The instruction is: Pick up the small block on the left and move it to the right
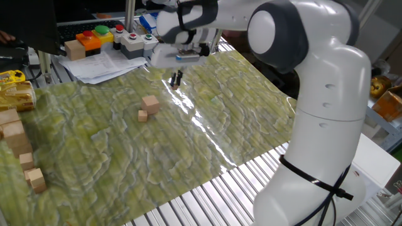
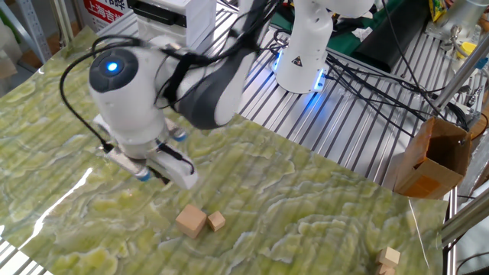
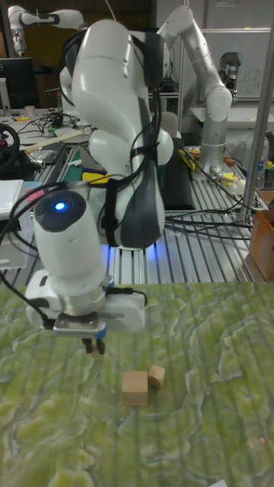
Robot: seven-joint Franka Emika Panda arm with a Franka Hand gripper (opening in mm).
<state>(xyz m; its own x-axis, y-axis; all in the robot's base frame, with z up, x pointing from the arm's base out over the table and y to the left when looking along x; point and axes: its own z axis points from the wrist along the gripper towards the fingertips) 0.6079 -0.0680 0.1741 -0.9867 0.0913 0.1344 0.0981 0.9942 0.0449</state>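
The small block [image 1: 143, 115] [image 2: 217, 221] [image 3: 156, 375] lies on the green mat, touching a bigger tan cube [image 1: 150, 104] [image 2: 191, 221] [image 3: 135, 387]. My gripper [image 1: 176, 80] [image 3: 95, 348] hangs above the mat, behind and to the side of the two blocks, well apart from them. Its fingers point down and stand close together with another small wooden block between them. In the other fixed view the wrist body [image 2: 141, 122] covers most of the fingers.
A button box [image 1: 119, 34], papers [image 1: 100, 63] and a wooden block [image 1: 74, 49] sit behind the mat. Several wooden blocks [image 1: 16, 135] line the left edge. A cardboard box [image 2: 432, 160] and more blocks [image 2: 390, 258] stand off to one side.
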